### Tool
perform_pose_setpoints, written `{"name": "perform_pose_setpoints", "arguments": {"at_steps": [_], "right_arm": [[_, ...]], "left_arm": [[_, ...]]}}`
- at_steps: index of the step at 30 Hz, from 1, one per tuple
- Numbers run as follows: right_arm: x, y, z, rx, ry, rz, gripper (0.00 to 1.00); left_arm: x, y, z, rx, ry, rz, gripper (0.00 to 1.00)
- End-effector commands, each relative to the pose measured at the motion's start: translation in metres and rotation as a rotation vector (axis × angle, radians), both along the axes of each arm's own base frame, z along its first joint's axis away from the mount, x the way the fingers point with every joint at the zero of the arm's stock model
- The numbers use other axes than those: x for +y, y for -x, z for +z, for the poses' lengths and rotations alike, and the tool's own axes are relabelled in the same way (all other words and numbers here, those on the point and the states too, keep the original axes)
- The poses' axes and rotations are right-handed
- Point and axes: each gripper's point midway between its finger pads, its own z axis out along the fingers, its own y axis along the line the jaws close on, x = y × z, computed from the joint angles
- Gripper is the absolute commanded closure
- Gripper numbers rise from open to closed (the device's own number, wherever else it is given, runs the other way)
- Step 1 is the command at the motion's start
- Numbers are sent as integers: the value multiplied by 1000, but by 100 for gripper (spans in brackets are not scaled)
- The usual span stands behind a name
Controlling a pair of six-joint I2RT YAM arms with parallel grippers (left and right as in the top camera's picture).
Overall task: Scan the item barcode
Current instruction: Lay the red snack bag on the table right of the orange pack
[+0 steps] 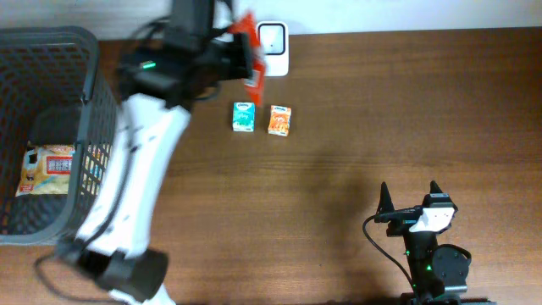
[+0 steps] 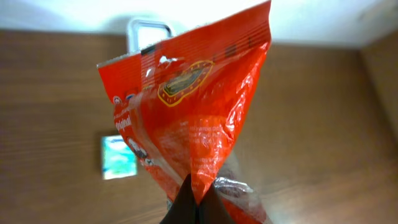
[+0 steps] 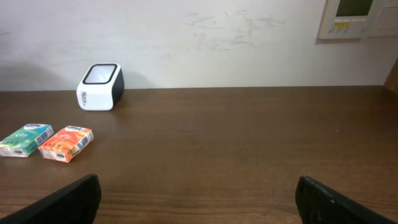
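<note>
Your dark brown wooden table (image 1: 381, 102) bore a white boxy scanner (image 1: 273, 38), a small teal carton (image 1: 244, 117), a small orange carton (image 1: 279, 120) just beside it, and a grey mesh basket (image 1: 88, 52).

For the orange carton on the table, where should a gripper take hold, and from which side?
Likely from above, with the fingers on its two short ends. The orange carton lies flat, and the green carton sits close beside one long side, leaving little room for a finger there. Both ends look free.
</note>
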Motion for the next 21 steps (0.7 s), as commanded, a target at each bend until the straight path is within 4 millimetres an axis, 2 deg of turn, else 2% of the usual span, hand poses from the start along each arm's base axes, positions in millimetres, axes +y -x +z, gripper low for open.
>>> {"name": "perform_pose_setpoints", "arguments": {"at_steps": [1,2,6,8,11,13,15,16,17,18,19,21], "right_arm": [[-2,0,-3,5,-11,-10,1],[-2,0,-3,5,-11,-9,1],[-2,0,-3,5,-11,-9,1],[-2,0,-3,5,-11,-9,2],[-2,0,-3,5,-11,-10,1],[-2,0,-3,5,-11,-9,1],[-2,0,-3,5,-11,-9,1],[-2,0,-3,5,-11,-10,2],[-2,0,-3,5,-11,-9,1],[-2,0,-3,5,-11,-9,1],[-2,0,-3,5,-11,-10,1],[-2,0,-3,5,-11,-9,2]], "left_arm": [[-46,-13,-52,57,-54,-106,100],[-62,-16,-78,84,-91,-153,100],[-103,-10,-158,195,-183,-271,100],[-119,-3,-181,230,-204,-304,100],[-125,-6,-207,225,-292,-265,100],[-131,-3,-216,248,-279,-243,100],[-131,-7,-227,248,-299,-229,95],[-129,-9,-230,247,-309,-219,92],[-128,-10,-238,259,-316,-209,75],[-128,-9,-239,262,-317,-211,44],[-128,-10,-238,259,-316,-210,41],[-135,-10,-220,239,-278,-227,42]]}}
